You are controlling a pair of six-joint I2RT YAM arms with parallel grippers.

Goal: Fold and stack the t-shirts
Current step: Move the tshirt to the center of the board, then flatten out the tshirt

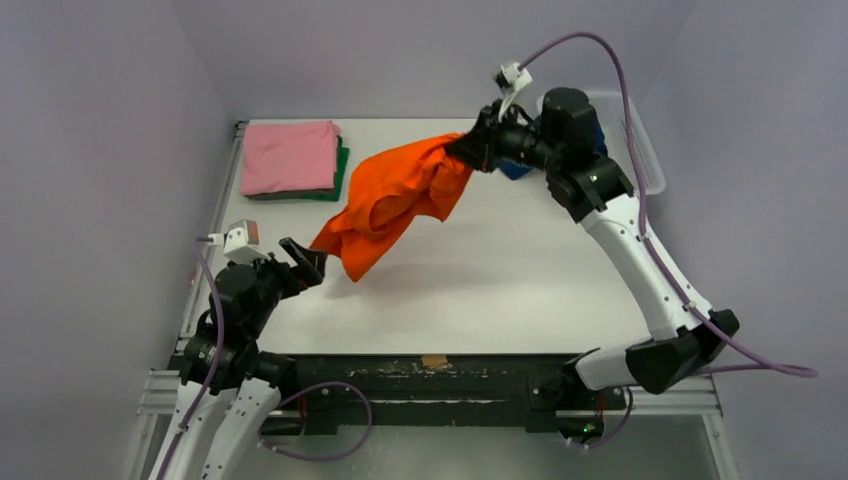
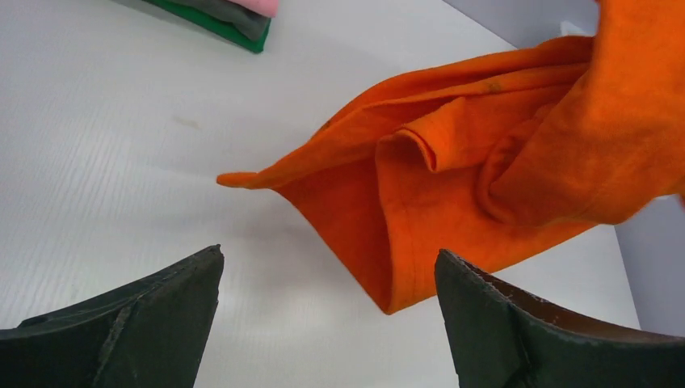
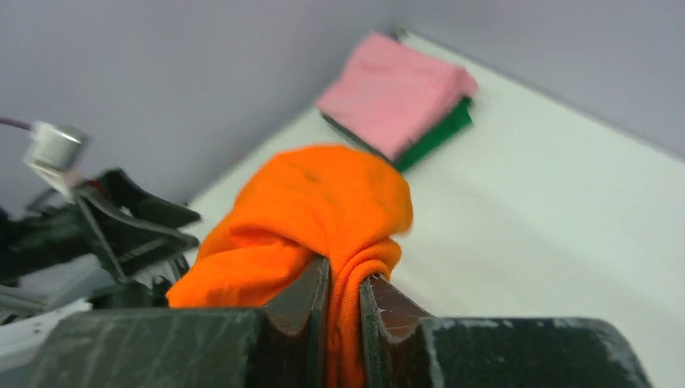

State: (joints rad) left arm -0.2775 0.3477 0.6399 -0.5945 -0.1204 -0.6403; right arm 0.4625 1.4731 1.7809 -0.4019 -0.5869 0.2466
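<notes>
**What I Am Not Seeing**

My right arm [image 1: 610,215] is covering most of the basket [image 1: 648,160] and a blue cloth [image 1: 514,171] by it, so I am not making out what that cloth is. The pink t-shirt [image 1: 290,155] is hiding nearly all of the green t-shirt [image 1: 342,170] beneath it. The orange t-shirt [image 2: 485,153] is running off the right edge of my left wrist view, and my right hand [image 3: 345,279] is swallowing its pinched fold.

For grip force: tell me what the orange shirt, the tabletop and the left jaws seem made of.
The orange t-shirt looks like soft matte knit, probably cotton: it drapes in folds and has a stitched hem. The tabletop is a white, faintly ribbed sheet, perhaps corrugated plastic. On the left gripper the jaws look like hard, dark matte plastic or rubber, edges scuffed pale.
</notes>
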